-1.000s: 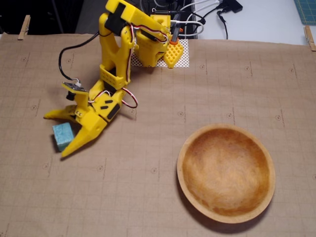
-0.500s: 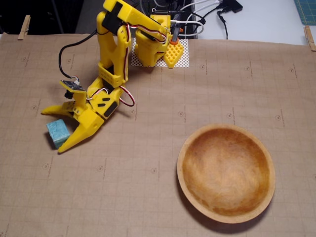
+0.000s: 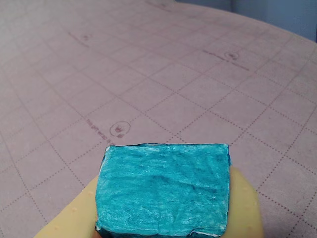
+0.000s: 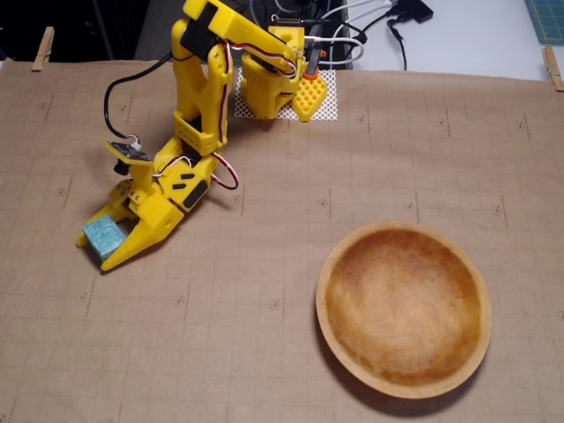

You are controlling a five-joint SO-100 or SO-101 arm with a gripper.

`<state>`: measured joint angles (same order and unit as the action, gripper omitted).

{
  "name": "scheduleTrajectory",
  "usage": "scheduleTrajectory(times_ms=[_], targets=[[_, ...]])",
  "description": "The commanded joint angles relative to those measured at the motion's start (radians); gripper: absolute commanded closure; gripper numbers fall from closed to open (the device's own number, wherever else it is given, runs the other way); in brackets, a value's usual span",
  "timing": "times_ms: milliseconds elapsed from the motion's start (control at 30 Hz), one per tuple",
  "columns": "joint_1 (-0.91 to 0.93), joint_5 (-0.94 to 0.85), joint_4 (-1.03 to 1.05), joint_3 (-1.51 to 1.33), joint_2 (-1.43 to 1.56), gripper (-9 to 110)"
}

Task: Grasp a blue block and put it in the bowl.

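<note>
Fixed view: yellow gripper (image 4: 104,240) at left of frame, jaws closed on blue block (image 4: 102,236). Empty bowl (image 4: 328,310) lower right, well apart. Judged step: carry across. Keep squeeze steady, lift clear of rim, release over bowl centre.

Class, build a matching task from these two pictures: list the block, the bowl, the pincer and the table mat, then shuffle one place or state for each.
Things:
1. blue block
2. bowl
3. pincer
4. gridded mat

Descriptions:
A. empty, lower right in the fixed view
B. yellow, shut on something
C. held between two fingers
D. brown, covers the table

Pairs: 1-C, 2-A, 3-B, 4-D
</note>
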<state>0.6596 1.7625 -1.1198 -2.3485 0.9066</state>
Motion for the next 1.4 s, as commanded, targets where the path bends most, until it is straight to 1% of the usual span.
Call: scheduleTrajectory(times_ms=[0, 167, 300, 400, 633, 967, 1367], targets=[[-0.003, -0.006, -0.021, 0.002, 0.012, 99], [-0.006, -0.006, -0.021, 0.002, 0.015, 105], [-0.054, -0.008, -0.021, -0.014, 0.078, 105], [-0.106, -0.008, -0.006, -0.046, 0.189, 105], [-0.252, -0.008, -0.006, -0.173, 0.416, 105], [-0.477, -0.009, -0.005, -0.337, 0.666, 104], [-0.733, -0.009, -0.005, -0.37, 0.73, 104]])
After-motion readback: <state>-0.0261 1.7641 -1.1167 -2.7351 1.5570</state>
